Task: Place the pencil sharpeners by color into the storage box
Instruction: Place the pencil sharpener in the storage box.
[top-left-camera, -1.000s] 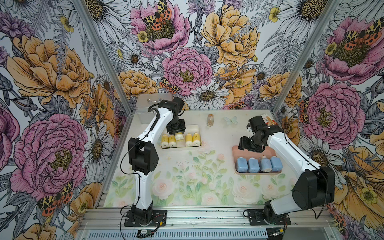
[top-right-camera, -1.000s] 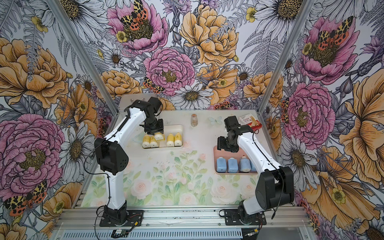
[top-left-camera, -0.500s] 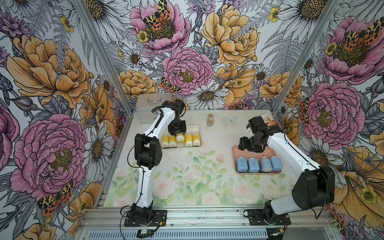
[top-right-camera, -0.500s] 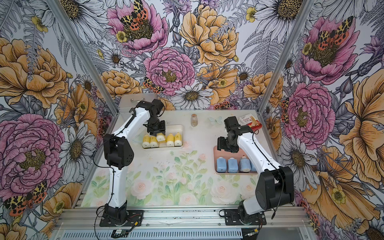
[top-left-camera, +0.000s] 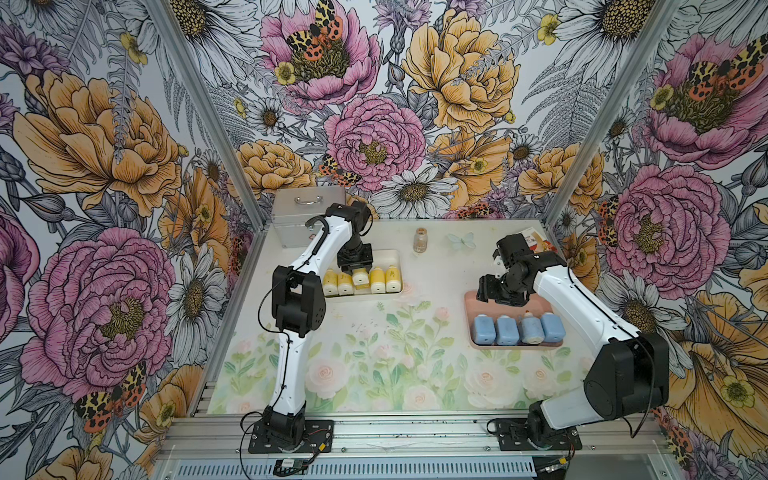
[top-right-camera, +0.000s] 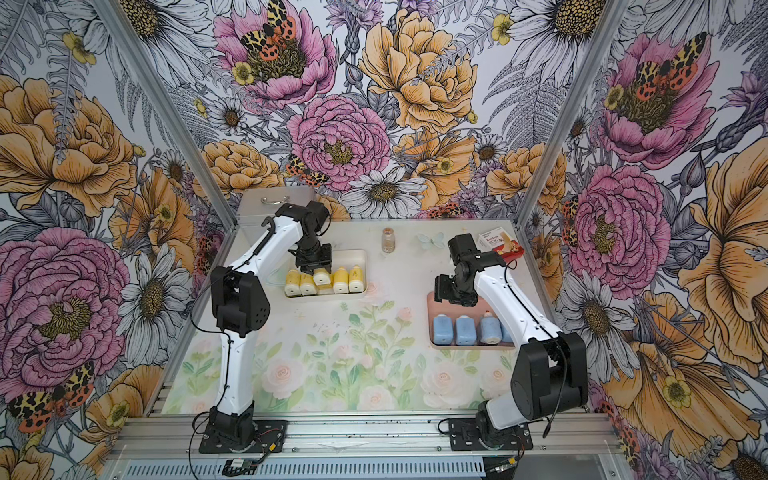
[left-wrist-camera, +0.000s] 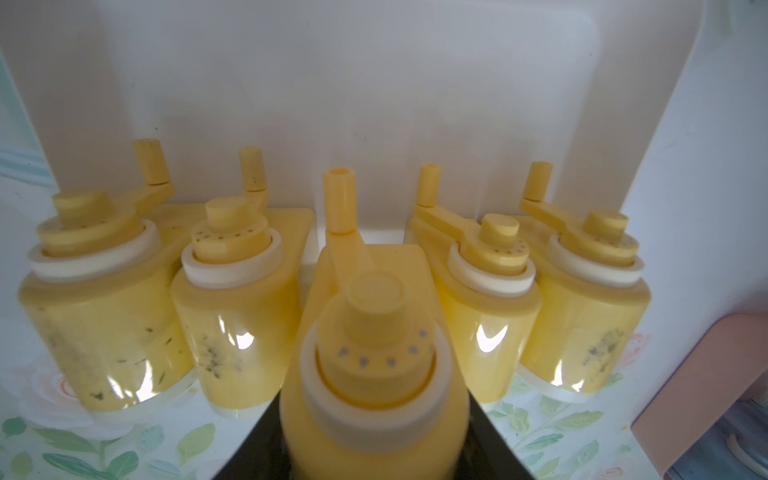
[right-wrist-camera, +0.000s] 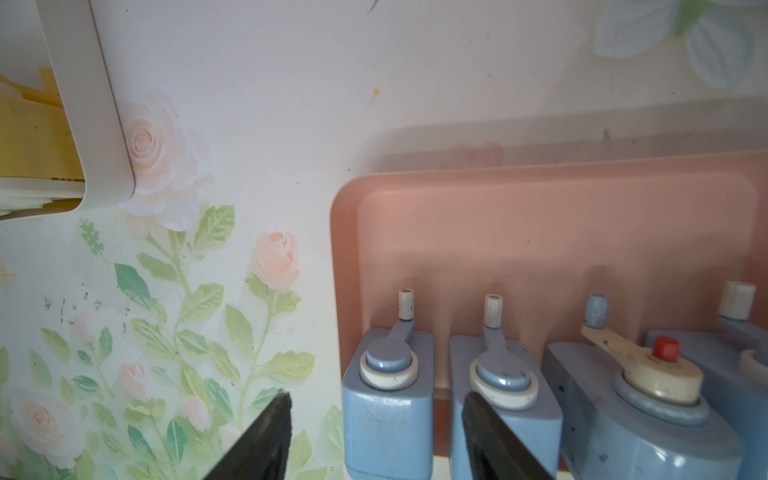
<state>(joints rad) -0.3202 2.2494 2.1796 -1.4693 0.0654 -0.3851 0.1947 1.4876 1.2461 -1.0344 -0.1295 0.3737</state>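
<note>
Left gripper is pinching the middle yellow sharpener over the white tray (right gripper hanging half-open, empty), probably needing gentle lowering, then release.

Looking down, the left gripper blocks its own fingers and the neck of the middle yellow sharpener, so the grip is out of sight in both top views. In the left wrist view that sharpener's body is blurred and runs off the frame edge. The right arm hides nearly all of the last blue sharpener in a top view. The small box beyond that arm is partly covered, its print too small to read.
</note>
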